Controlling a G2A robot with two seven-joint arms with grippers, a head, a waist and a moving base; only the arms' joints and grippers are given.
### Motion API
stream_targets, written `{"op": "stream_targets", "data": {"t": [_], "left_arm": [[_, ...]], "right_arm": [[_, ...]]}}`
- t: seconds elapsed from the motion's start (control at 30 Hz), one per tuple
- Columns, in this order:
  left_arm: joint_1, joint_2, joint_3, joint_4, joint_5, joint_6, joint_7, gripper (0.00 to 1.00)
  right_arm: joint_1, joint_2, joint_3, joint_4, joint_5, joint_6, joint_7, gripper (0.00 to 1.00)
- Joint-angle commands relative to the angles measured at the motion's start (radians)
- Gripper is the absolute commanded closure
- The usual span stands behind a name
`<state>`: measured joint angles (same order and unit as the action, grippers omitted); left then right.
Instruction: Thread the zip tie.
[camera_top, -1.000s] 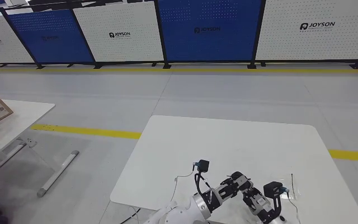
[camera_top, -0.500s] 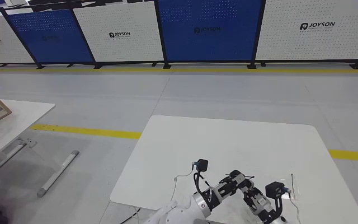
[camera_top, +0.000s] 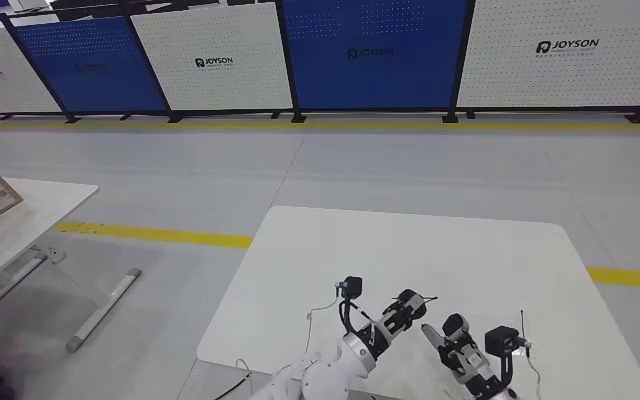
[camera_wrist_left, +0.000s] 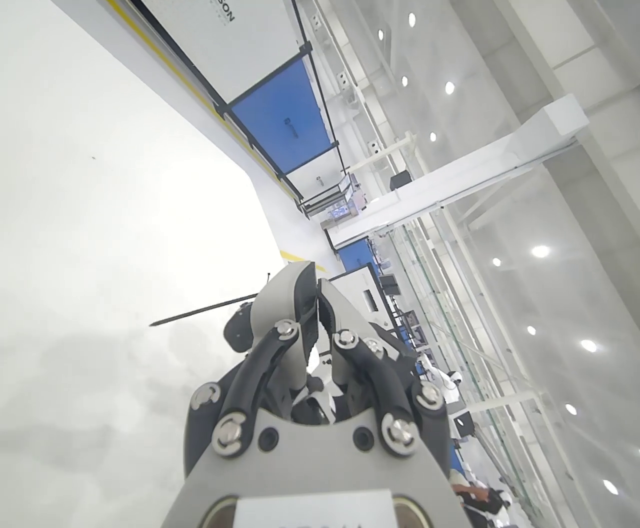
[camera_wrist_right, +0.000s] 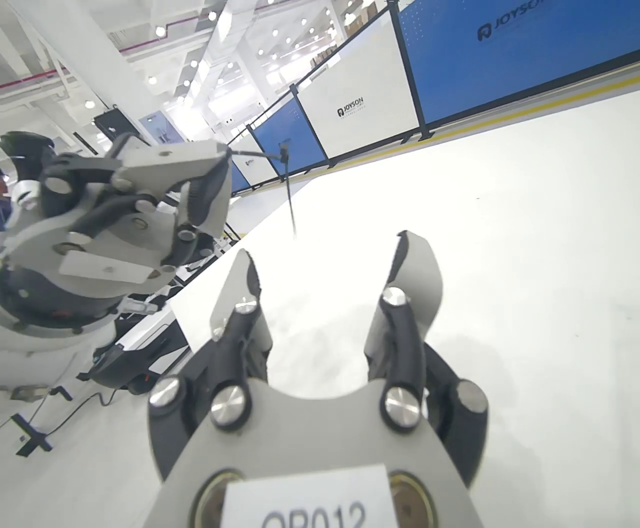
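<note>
Zip tie (camera_wrist_left: 200, 311), black and thin, is pinched in the left end effector (camera_wrist_left: 318, 280), whose two fingers are clenched on it near their tips; in the left wrist view a length of the strap pokes out sideways from behind one finger and ends in a point over the white counter (camera_wrist_left: 100, 175); in the right wrist view the same zip tie (camera_wrist_right: 290, 195) leaves the left end effector (camera_wrist_right: 223, 162) as a short, nearly level stretch, meets a small dark block, and from there a long straight tail hangs down; its tip shows against the white top of the counter (camera_wrist_right: 500, 250), and whether it touches the surface I cannot tell; from above, the left end effector (camera_top: 410, 299) sits over the near part of the counter (camera_top: 400, 250), with the zip tie (camera_top: 428, 298) a fine dark line at its tip; just to its right, near but apart, is the right end effector (camera_top: 435, 334); in its own wrist view the right end effector (camera_wrist_right: 325, 247) is released, its two grey fingers (camera_wrist_right: 415, 280) spread wide with nothing between them, above the bare counter and facing the hanging tail; beyond the counter, a yellow line (camera_top: 150, 235) runs across the grey floor; farther back stands a row of blue and white fence panels (camera_top: 375, 55)
</note>
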<state>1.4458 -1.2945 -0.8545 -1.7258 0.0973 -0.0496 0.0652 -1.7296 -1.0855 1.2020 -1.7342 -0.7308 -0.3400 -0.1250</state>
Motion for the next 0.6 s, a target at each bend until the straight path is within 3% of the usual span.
{"op": "stream_targets", "data": {"t": [0.0, 0.1, 0.27, 0.4, 0.57], "left_arm": [[0.002, -0.001, -0.007, 0.007, 0.001, 0.006, 0.029, 1.00], [0.012, 0.000, -0.026, 0.009, -0.010, 0.007, 0.048, 1.00], [0.043, 0.006, -0.062, 0.000, -0.008, 0.003, 0.063, 1.00], [0.066, 0.012, -0.083, -0.012, 0.014, 0.022, 0.062, 1.00], [0.068, 0.013, -0.083, -0.015, 0.020, 0.026, 0.057, 1.00]], "right_arm": [[-0.008, 0.003, 0.006, -0.010, 0.016, 0.000, -0.021, 0.15], [-0.022, 0.012, 0.019, -0.027, 0.027, 0.000, -0.048, 0.14], [-0.045, 0.025, 0.039, -0.048, 0.048, 0.000, -0.087, 0.00], [-0.050, 0.034, 0.037, -0.049, 0.074, 0.000, -0.097, 0.00], [-0.047, 0.036, 0.035, -0.045, 0.078, 0.000, -0.097, 0.00]]}}
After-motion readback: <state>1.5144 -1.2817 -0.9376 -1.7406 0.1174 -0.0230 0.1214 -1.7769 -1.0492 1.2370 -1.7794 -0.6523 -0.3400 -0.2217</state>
